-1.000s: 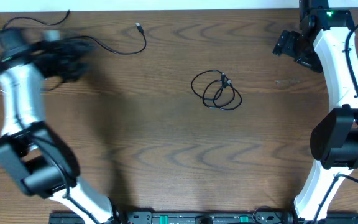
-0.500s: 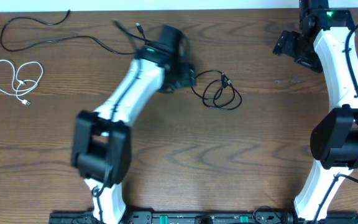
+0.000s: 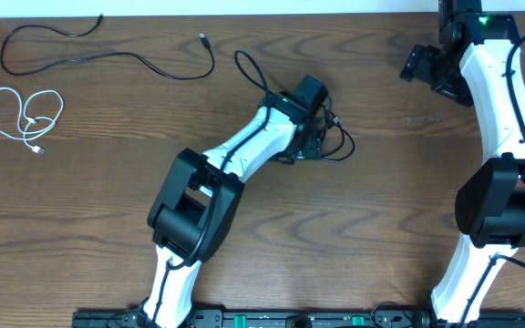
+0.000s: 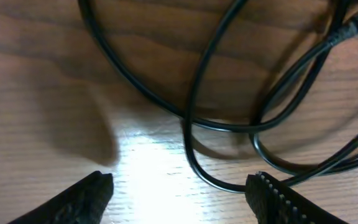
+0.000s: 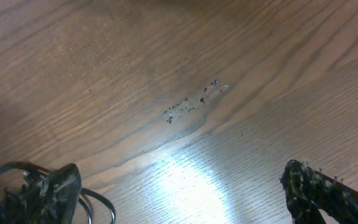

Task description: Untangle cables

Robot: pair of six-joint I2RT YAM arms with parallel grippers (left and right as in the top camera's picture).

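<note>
Our left pincer (image 4: 180,186), jaws spread wide and empty, has swung across from the far left and now hangs just over the coiled thin black cable (image 4: 188,118) on the brown wooden surface (image 3: 244,246). We judge this tangle is next. Our right pincer (image 5: 180,177) waits open, well right of the coil. Well left of it the long black cable (image 3: 144,62) and the looped white cable (image 3: 25,114) lie apart.

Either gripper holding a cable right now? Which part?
Nothing is held. The left gripper is open over the coiled black cable, one loop lying loose between its jaws. The right gripper is open over the table.
</note>
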